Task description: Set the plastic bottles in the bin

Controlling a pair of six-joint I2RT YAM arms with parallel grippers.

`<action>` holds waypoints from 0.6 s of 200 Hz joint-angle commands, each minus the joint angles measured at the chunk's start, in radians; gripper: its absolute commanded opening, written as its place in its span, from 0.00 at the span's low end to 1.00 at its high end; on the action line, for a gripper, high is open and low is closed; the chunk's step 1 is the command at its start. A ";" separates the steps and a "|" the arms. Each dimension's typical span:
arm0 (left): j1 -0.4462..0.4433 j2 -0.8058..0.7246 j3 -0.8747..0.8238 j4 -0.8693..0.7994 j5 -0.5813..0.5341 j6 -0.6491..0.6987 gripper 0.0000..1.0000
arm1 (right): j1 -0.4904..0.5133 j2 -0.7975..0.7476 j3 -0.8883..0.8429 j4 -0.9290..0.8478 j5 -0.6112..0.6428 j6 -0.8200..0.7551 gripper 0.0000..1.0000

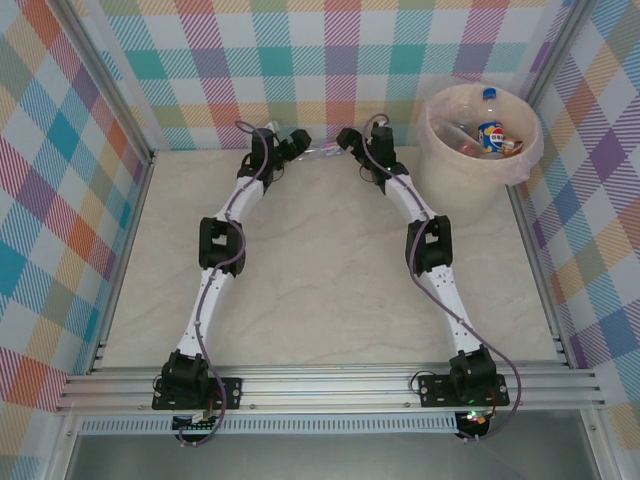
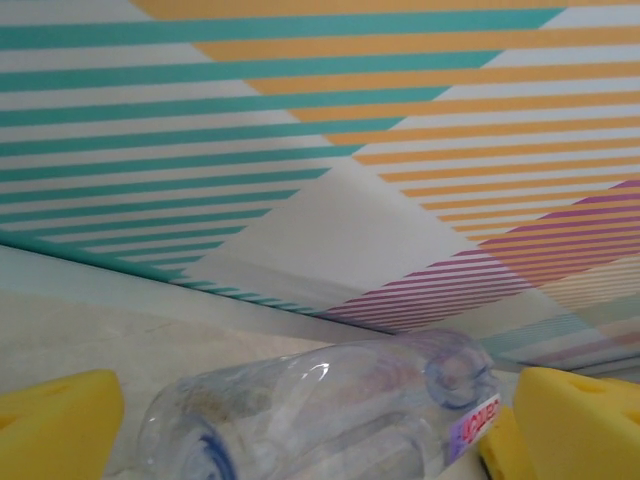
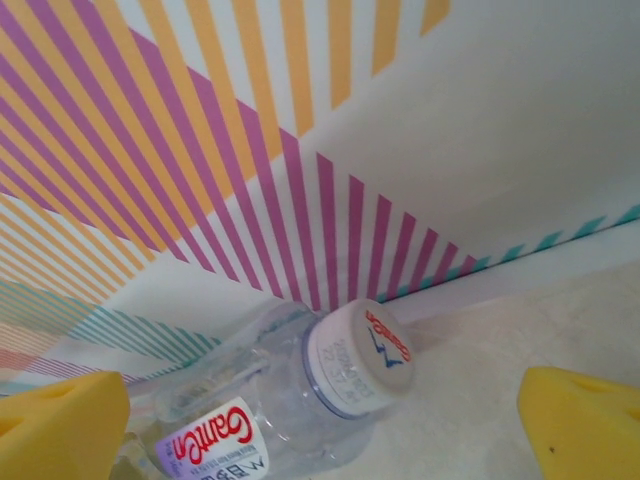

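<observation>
Up at top centre, one clear bottle (image 2: 330,410) lying sideways on the desk (image 1: 320,290) against the checked wall (image 1: 320,70), left fingers (image 2: 60,420) apart flanking it, right fingers (image 3: 60,425) apart near its white cap (image 3: 358,355), bin (image 1: 450,185) upper right holding other bottles (image 1: 490,132).

A clear plastic bottle (image 3: 270,400) lies on its side on the tabletop (image 3: 520,320), right at the edge below the striped wall (image 3: 200,150), its white cap (image 3: 358,357) facing the camera. The right hand (image 3: 322,425) has its yellow fingers (image 3: 60,425) spread wide, with the bottle between them, closer to the left one.
</observation>
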 commanded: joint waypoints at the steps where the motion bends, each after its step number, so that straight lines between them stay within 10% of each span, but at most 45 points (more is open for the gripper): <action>1: -0.002 0.020 0.040 0.040 0.101 -0.054 1.00 | 0.007 0.032 0.028 0.095 -0.061 0.040 1.00; 49: -0.028 -0.087 -0.062 -0.007 0.230 -0.016 1.00 | 0.013 0.011 0.030 0.109 -0.171 0.014 1.00; 120: -0.091 -0.520 -0.763 0.105 0.196 0.169 1.00 | 0.015 -0.151 -0.114 -0.017 -0.232 -0.055 1.00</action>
